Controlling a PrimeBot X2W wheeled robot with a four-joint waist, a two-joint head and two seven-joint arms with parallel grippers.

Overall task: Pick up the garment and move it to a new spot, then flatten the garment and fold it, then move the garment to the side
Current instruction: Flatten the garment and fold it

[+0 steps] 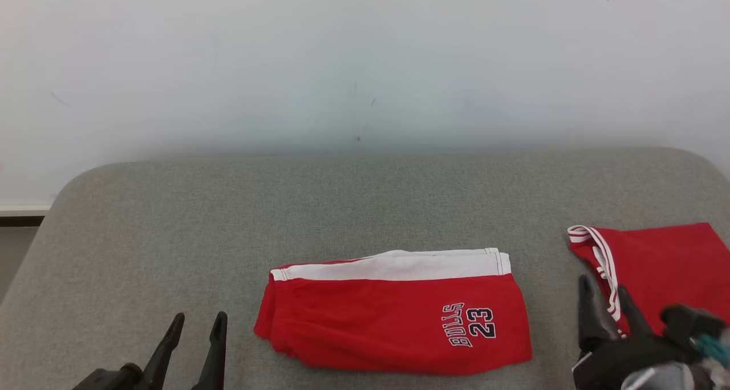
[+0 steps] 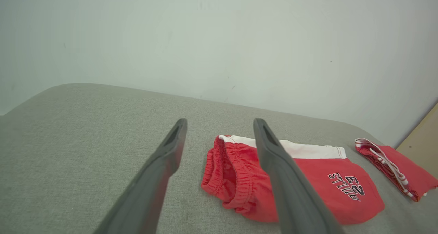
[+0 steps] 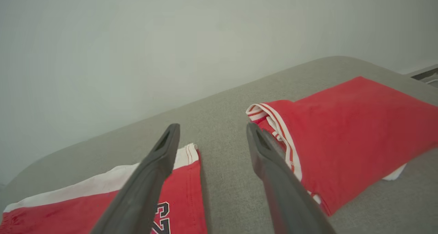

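Shorts (image 1: 393, 321) folded on grey pad (image 1: 171, 219); left gripper (image 1: 201, 317) spread wide, empty; right gripper (image 1: 604, 284) likewise, near second red garment (image 1: 667, 259).

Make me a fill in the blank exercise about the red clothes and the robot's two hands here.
The number printed on the folded red shorts is ___.
The left hand and the right hand both stand ___, holding nothing.
The second red garment lies nearest the robot's ___ hand.
Both garments lie on a padded surface coloured ___.
Missing words: 23; open; right; grey.
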